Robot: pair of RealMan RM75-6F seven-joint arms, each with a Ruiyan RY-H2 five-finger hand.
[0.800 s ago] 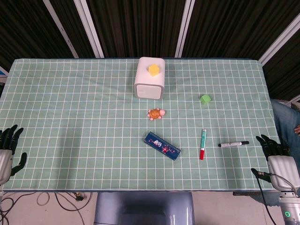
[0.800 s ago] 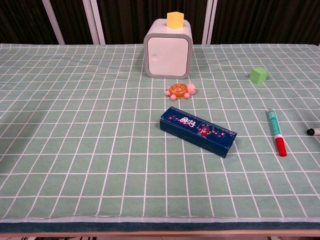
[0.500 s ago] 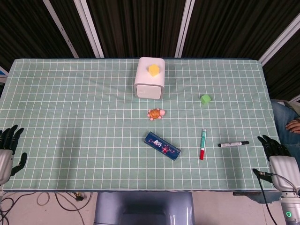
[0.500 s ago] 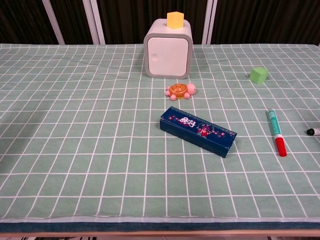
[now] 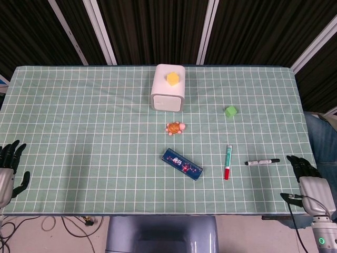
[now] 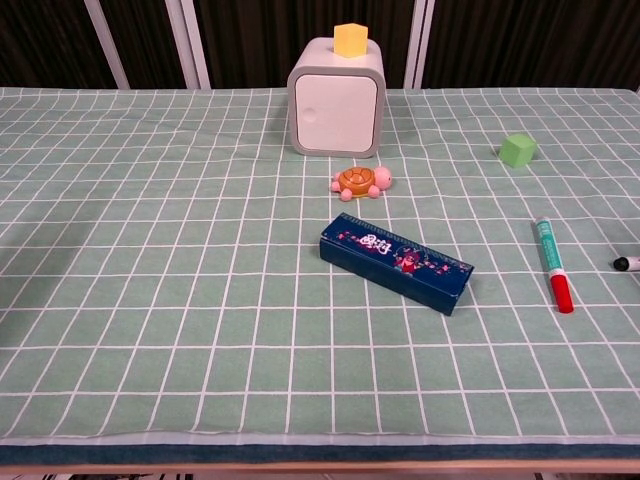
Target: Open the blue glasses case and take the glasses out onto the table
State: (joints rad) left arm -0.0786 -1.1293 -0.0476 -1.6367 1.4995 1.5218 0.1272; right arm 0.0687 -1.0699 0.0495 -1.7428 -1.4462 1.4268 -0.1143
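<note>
The blue glasses case lies closed near the middle of the green checked table, long and flat with a printed lid, slanting toward the near right. My left hand rests at the table's near left corner, fingers apart and holding nothing. My right hand sits at the near right corner, fingers spread and empty. Both hands are far from the case. The chest view shows neither hand. No glasses are visible.
A white box with a yellow block on top stands at the back centre. A toy turtle lies just beyond the case. A green cube, a red-capped marker and a black marker lie to the right.
My right hand has shifted slightly toward the near edge. The case and the left hand have not moved.
</note>
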